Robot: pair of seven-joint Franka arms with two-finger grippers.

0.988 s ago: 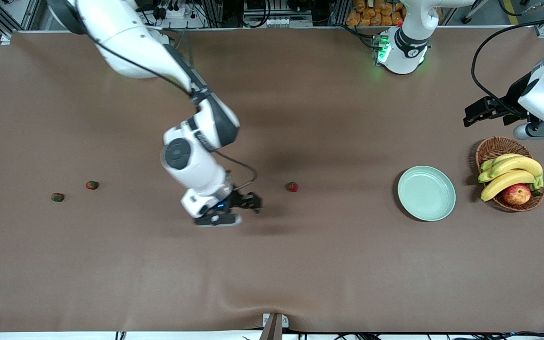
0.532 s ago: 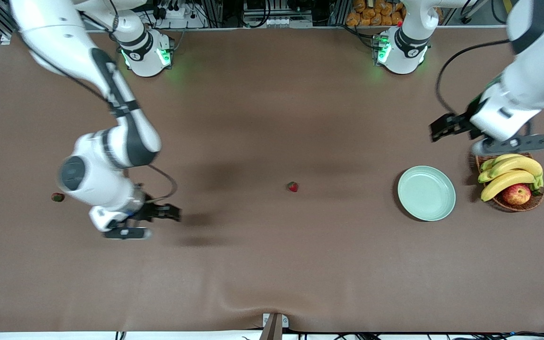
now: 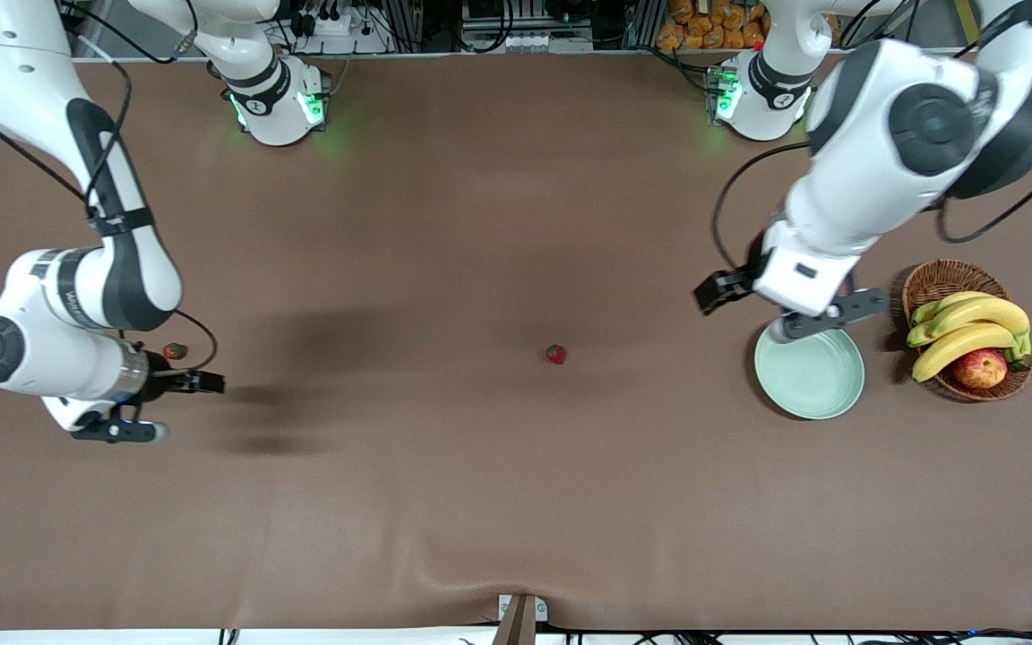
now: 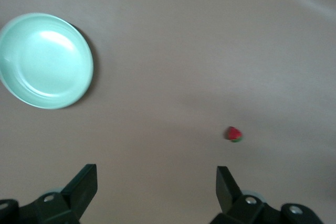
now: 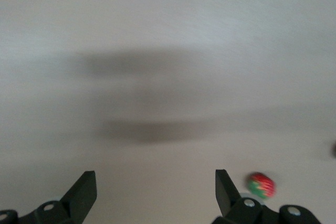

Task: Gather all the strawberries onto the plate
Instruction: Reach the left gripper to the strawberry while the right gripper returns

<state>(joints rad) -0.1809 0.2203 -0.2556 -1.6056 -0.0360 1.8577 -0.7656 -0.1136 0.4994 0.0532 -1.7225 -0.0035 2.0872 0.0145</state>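
Note:
One strawberry (image 3: 554,354) lies mid-table; it also shows in the left wrist view (image 4: 234,134). A second strawberry (image 3: 175,350) lies toward the right arm's end, beside my right gripper (image 3: 204,383), and shows in the right wrist view (image 5: 261,185). The third strawberry is hidden under the right arm. My right gripper (image 5: 156,182) is open and empty. The mint-green plate (image 3: 809,381) is empty and also shows in the left wrist view (image 4: 44,61). My left gripper (image 3: 711,292) hangs open and empty (image 4: 156,182) over the table beside the plate's edge.
A wicker basket (image 3: 939,279) holding bananas (image 3: 968,327) and a red-yellow apple (image 3: 980,368) stands beside the plate at the left arm's end. The brown cloth has a ripple near its front edge (image 3: 480,573).
My right arm has swung from mid-table to its own end, down beside the two strawberries there. My left arm has moved from above the basket to the plate's edge, toward the middle strawberry.

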